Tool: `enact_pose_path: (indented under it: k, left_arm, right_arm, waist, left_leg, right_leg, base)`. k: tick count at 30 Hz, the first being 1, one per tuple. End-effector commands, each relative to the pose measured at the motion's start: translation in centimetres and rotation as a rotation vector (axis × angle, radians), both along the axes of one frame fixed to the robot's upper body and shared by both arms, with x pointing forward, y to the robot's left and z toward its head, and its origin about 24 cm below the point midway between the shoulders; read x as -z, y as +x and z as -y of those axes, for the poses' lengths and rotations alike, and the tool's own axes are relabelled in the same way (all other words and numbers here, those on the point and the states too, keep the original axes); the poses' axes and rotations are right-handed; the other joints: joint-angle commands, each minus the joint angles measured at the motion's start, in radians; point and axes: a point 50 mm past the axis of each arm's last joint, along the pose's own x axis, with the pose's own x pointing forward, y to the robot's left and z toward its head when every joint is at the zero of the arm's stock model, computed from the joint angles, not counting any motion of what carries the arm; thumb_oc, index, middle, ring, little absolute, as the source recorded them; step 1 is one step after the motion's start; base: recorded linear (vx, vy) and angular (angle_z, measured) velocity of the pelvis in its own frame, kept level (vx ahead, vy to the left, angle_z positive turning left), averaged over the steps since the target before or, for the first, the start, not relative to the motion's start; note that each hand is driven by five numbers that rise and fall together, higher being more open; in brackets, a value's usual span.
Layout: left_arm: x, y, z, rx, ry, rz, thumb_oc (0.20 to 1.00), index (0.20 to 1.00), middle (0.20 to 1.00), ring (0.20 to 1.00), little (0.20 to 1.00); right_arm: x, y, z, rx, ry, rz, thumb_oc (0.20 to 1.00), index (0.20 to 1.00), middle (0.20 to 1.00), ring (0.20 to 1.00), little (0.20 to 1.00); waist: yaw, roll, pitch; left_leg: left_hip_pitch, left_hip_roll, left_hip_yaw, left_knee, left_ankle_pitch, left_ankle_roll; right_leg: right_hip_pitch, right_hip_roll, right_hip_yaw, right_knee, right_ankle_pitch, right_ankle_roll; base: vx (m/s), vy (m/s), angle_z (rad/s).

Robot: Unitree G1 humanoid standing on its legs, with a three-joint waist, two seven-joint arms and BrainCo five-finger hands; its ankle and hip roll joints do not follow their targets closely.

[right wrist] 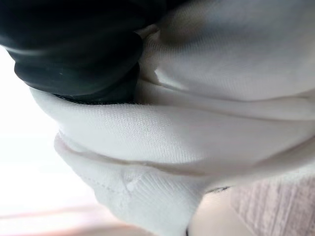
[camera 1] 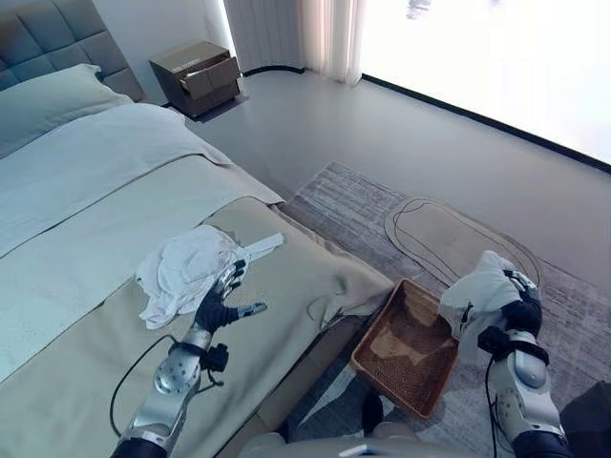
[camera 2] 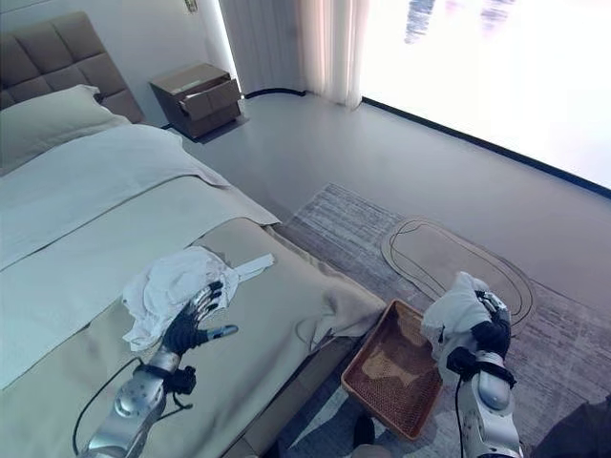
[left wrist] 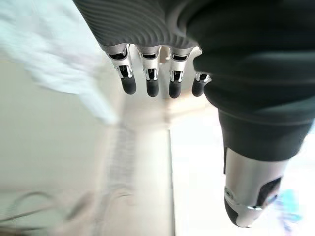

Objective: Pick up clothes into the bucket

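The right hand (camera 1: 512, 307) grips a bunched white cloth garment (camera 1: 479, 291), fingers curled into it, held above the far edge of the brown woven rectangular basket (camera 1: 406, 345) on the floor. The left hand (camera 1: 218, 305) hovers with fingers straight and spread at the near edge of a second crumpled white garment (camera 1: 188, 268), which lies on the beige bedspread (camera 1: 277, 315). The bed's pale sheet (camera 1: 86, 205) and a pillow (camera 1: 43, 100) lie before a grey tufted headboard (camera 1: 48, 38). A brown wooden nightstand (camera 1: 198, 76) stands by the wall. The basket sits on a grey patterned rug (camera 1: 382, 219) beside the bed, and nothing can be made out inside it. Sheer curtains (camera 1: 315, 33) hang beside a bright window.
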Motion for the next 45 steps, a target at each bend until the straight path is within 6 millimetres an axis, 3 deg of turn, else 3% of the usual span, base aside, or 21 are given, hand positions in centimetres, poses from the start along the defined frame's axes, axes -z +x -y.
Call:
enact_pose_path:
  k: [1, 4, 7, 8, 9, 11, 12, 17, 20, 21, 22, 24, 28, 30, 34, 38, 45]
  left_arm:
    - [-3.6, 1.6, -1.5, -0.062, -0.036, 0.209, 1.0, 1.0, 1.0, 1.0, 1.0]
    - [-4.4, 1.6, -1.8, -0.124, -0.078, 0.267, 1.0, 1.0, 1.0, 1.0, 1.0]
    - [-7.4, 2.5, -2.3, -0.236, -0.144, 0.452, 1.0, 1.0, 1.0, 1.0, 1.0]
    - [-7.4, 2.5, -2.3, -0.237, -0.144, 0.454, 1.0, 1.0, 1.0, 1.0, 1.0]
    - [-9.0, 2.8, -2.2, -0.255, -0.153, 0.541, 1.0, 1.0, 1.0, 1.0, 1.0]
    - [-9.7, 2.8, -2.2, -0.258, -0.151, 0.574, 1.0, 1.0, 1.0, 1.0, 1.0]
    - [-11.0, 2.6, -1.9, -0.25, -0.162, 0.641, 1.0, 1.0, 1.0, 1.0, 1.0]
    - [-12.2, 2.4, -1.8, -0.278, -0.2, 0.71, 1.0, 1.0, 1.0, 1.0, 1.0]
    - [-13.3, 2.1, -1.3, -0.281, -0.236, 0.763, 1.0, 1.0, 1.0, 1.0, 1.0]
    - [-13.5, 2.0, -1.2, -0.282, -0.241, 0.769, 1.0, 1.0, 1.0, 1.0, 1.0]
    - [-13.5, 2.1, -1.2, -0.283, -0.242, 0.772, 1.0, 1.0, 1.0, 1.0, 1.0]
    - [-13.8, 2.1, -0.8, -0.27, -0.253, 0.784, 1.0, 1.0, 1.0, 1.0, 1.0]
    - [-14.4, 2.0, -0.1, -0.235, -0.266, 0.804, 1.0, 1.0, 1.0, 1.0, 1.0]
    - [-14.4, 2.0, 0.3, -0.213, -0.278, 0.802, 1.0, 1.0, 1.0, 1.0, 1.0]
    - [-14.6, 2.1, 0.9, -0.192, -0.299, 0.804, 1.0, 1.0, 1.0, 1.0, 1.0]
    - [-14.8, 2.3, 1.4, -0.175, -0.304, 0.805, 1.0, 1.0, 1.0, 1.0, 1.0]
    - [-15.3, 2.7, 2.2, -0.146, -0.317, 0.831, 1.0, 1.0, 1.0, 1.0, 1.0]
  right_arm:
    - [-4.4, 2.3, 0.6, 0.03, -0.072, 0.215, 0.2, 0.2, 0.2, 0.2, 0.2]
    - [-4.7, 2.6, 0.7, 0.043, -0.108, 0.205, 0.2, 0.2, 0.2, 0.2, 0.2]
    - [-5.2, 3.9, 0.9, 0.098, -0.216, 0.161, 0.2, 0.2, 0.2, 0.2, 0.2]
    - [-5.3, 4.0, 0.9, 0.098, -0.217, 0.163, 0.2, 0.2, 0.2, 0.2, 0.2]
    - [-4.9, 4.7, 1.1, 0.145, -0.185, 0.15, 0.2, 0.2, 0.2, 0.2, 0.2]
    - [-5.0, 5.1, 1.3, 0.161, -0.194, 0.142, 0.2, 0.2, 0.2, 0.2, 0.2]
    - [-5.2, 5.6, 1.7, 0.2, -0.181, 0.139, 0.2, 0.2, 0.2, 0.2, 0.2]
    - [-6.3, 6.7, 2.2, 0.235, -0.173, 0.159, 0.2, 0.2, 0.2, 0.2, 0.2]
    - [-8.2, 8.0, 2.3, 0.244, -0.207, 0.201, 0.2, 0.2, 0.2, 0.2, 0.2]
    - [-8.8, 8.3, 2.3, 0.249, -0.218, 0.212, 0.2, 0.2, 0.2, 0.2, 0.2]
    - [-8.9, 8.4, 2.3, 0.25, -0.218, 0.214, 0.2, 0.2, 0.2, 0.2, 0.2]
    - [-9.7, 9.1, 2.3, 0.25, -0.245, 0.219, 0.2, 0.2, 0.2, 0.2, 0.2]
    - [-11.9, 10.5, 2.6, 0.267, -0.283, 0.246, 0.2, 0.2, 0.2, 0.2, 0.2]
    - [-14.0, 11.4, 3.4, 0.305, -0.307, 0.268, 0.2, 0.2, 0.2, 0.2, 0.2]
    - [-15.4, 12.4, 3.4, 0.314, -0.307, 0.273, 0.2, 0.2, 0.2, 0.2, 0.2]
    - [-14.4, 13.0, 3.3, 0.296, -0.327, 0.193, 0.2, 0.2, 0.2, 0.2, 0.2]
    - [-10.3, 13.8, 2.1, 0.229, -0.469, -0.08, 0.2, 0.2, 0.2, 0.2, 0.2]
  waist:
    - [0.012, -0.062, 0.058]
    - [0.016, -0.061, 0.094]
    - [0.035, -0.064, 0.185]
    - [0.034, -0.064, 0.184]
    - [0.042, -0.068, 0.221]
    - [0.042, -0.065, 0.223]
    - [0.044, -0.059, 0.246]
    - [0.05, -0.046, 0.253]
    - [0.057, -0.032, 0.27]
    - [0.059, -0.029, 0.267]
    - [0.059, -0.028, 0.269]
    - [0.064, -0.022, 0.272]
    - [0.073, -0.008, 0.28]
    - [0.083, -0.005, 0.287]
    - [0.089, 0.001, 0.296]
    - [0.094, 0.003, 0.308]
    - [0.102, 0.018, 0.321]
  left_leg:
    - [-0.076, 0.016, -0.023, 0.129, -0.045, -0.003]
    - [-0.109, 0.012, -0.028, 0.15, -0.044, 0.0]
    - [-0.226, 0.015, -0.048, 0.258, -0.054, 0.005]
    - [-0.234, 0.015, -0.049, 0.267, -0.058, 0.005]
    - [-0.315, 0.018, -0.064, 0.348, -0.072, 0.007]
    - [-0.367, 0.019, -0.074, 0.39, -0.082, 0.005]
    - [-0.439, 0.018, -0.089, 0.45, -0.096, 0.003]
    - [-0.592, 0.02, -0.105, 0.534, -0.107, 0.0]
    - [-0.709, 0.019, -0.113, 0.6, -0.11, 0.003]
    - [-0.725, 0.018, -0.12, 0.618, -0.139, -0.004]
    - [-0.74, 0.018, -0.115, 0.617, -0.113, 0.003]
    - [-0.77, 0.015, -0.123, 0.643, -0.142, -0.004]
    - [-0.828, 0.007, -0.13, 0.661, -0.14, -0.002]
    - [-0.859, 0.002, -0.133, 0.661, -0.134, -0.002]
    - [-0.887, -0.005, -0.136, 0.651, -0.123, -0.002]
    - [-0.9, -0.011, -0.136, 0.653, -0.121, 0.003]
    - [-0.902, -0.023, -0.136, 0.649, -0.122, 0.014]
  right_leg:
    - [-0.017, -0.12, -0.017, 0.146, -0.052, 0.079]
    - [-0.058, -0.131, -0.015, 0.182, -0.059, 0.078]
    - [-0.173, -0.152, -0.011, 0.297, -0.085, 0.067]
    - [-0.18, -0.153, -0.009, 0.304, -0.088, 0.067]
    - [-0.241, -0.159, -0.01, 0.375, -0.106, 0.058]
    - [-0.283, -0.161, -0.011, 0.412, -0.119, 0.054]
    - [-0.343, -0.161, -0.008, 0.476, -0.14, 0.046]
    - [-0.493, -0.164, 0.004, 0.582, -0.168, 0.034]
    - [-0.621, -0.168, 0.014, 0.675, -0.186, 0.02]
    - [-0.636, -0.166, 0.025, 0.696, -0.213, 0.026]
    - [-0.65, -0.168, 0.02, 0.694, -0.191, 0.018]
    - [-0.685, -0.168, 0.028, 0.733, -0.223, 0.024]
    - [-0.752, -0.172, 0.039, 0.772, -0.232, 0.018]
    - [-0.792, -0.174, 0.044, 0.787, -0.232, 0.017]
    - [-0.828, -0.176, 0.052, 0.794, -0.23, 0.017]
    - [-0.844, -0.176, 0.059, 0.8, -0.232, 0.015]
    - [-0.852, -0.179, 0.064, 0.807, -0.235, 0.014]
  base:
    - [-0.12, 0.036, -0.01]
    - [-0.17, 0.02, 0.01]
    - [-0.25, -0.014, 0.01]
    - [-0.22, -0.058, 0.08]
    - [-0.15, -0.051, 0.13]
    - [-0.18, -0.064, 0.21]
    - [-0.2, -0.066, 0.25]
    - [-0.13, -0.032, 0.2]
    - [-0.08, -0.013, 0.1]
    - [-0.1, -0.003, -0.01]
    - [0.01, -0.026, -0.05]
    - [-0.02, -0.015, -0.07]
    - [-0.04, 0.005, -0.03]
    - [-0.05, 0.005, -0.01]
    - [-0.02, -0.001, 0.07]
    - [0.0, 0.001, 0.01]
    - [0.01, 0.004, 0.05]
